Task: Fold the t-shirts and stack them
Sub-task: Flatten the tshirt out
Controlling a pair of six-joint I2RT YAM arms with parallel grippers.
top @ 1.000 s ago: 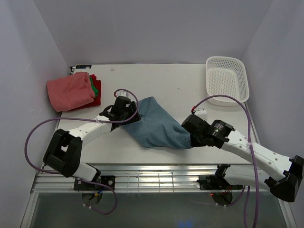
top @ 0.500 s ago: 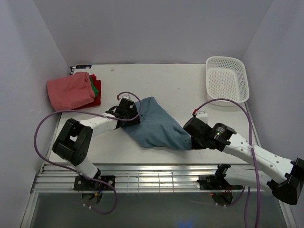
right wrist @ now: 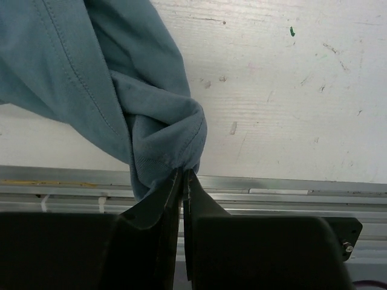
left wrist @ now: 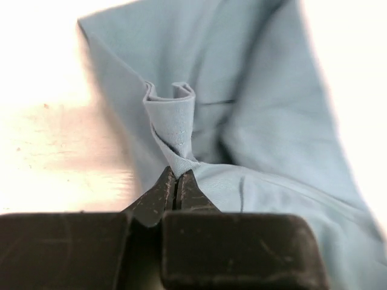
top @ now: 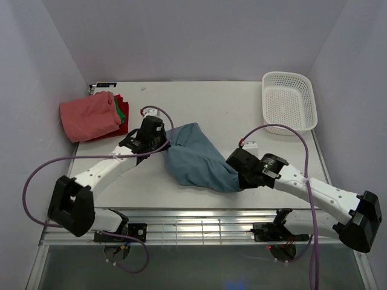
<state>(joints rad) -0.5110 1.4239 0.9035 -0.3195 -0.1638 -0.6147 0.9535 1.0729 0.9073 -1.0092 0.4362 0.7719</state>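
Note:
The teal-blue t-shirt lies bunched in the middle of the table, stretched between both arms. My left gripper is shut on a pinched fold at its upper left edge; the left wrist view shows the fold rising from the closed tips of that left gripper. My right gripper is shut on the shirt's lower right corner, and in the right wrist view the bunched cloth hangs from the right gripper. A folded stack with the salmon-pink shirt on top, green and red edges showing, sits at the back left.
A white mesh basket stands at the back right corner. The table's metal front rail runs along the near edge, close in front of the right gripper. Purple cables loop from both arms.
The left gripper has shut on the shirt's upper left fold and shifted slightly back. The shirt is more bunched. The right gripper has kept its hold and stayed about in place.

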